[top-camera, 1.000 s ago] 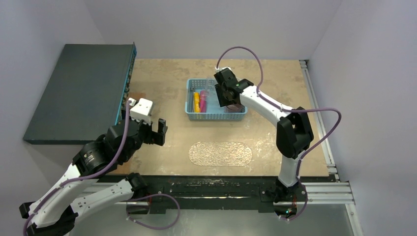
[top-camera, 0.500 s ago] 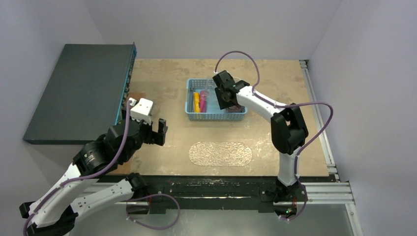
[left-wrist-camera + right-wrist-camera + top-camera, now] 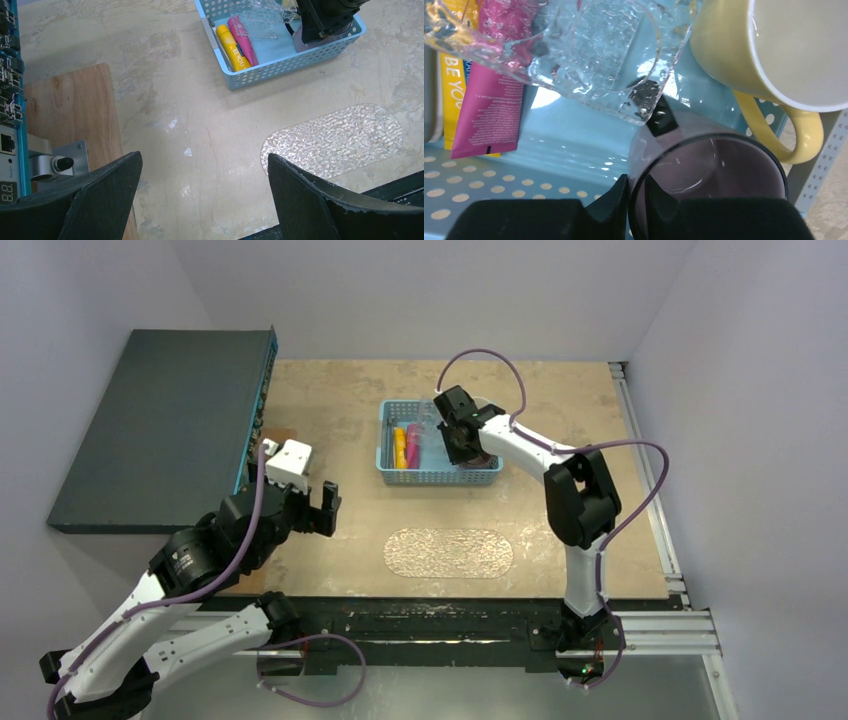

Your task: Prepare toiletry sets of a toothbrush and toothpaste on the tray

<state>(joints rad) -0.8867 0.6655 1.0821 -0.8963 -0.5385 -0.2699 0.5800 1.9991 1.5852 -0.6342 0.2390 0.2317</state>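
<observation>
Basket (image 3: 440, 478) sits mid-table (image 3: 340, 400), with the tray (image 3: 449, 552) in front of it, apart. In the basket: tubes (image 3: 233, 47) side by side at left, near mug (image 3: 709, 170) and far mug (image 3: 734, 45) at right. Box (image 3: 150, 420) along the table's left edge, board (image 3: 75, 125) beside it.

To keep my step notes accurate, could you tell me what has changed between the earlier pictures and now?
The right arm folded its elbow in toward the basket, and the right gripper sank deeper into it, its jaws narrowing onto the rim of the purple mug. Unchanged: the left gripper open over the table, the tubes in the basket, the tray empty.
</observation>
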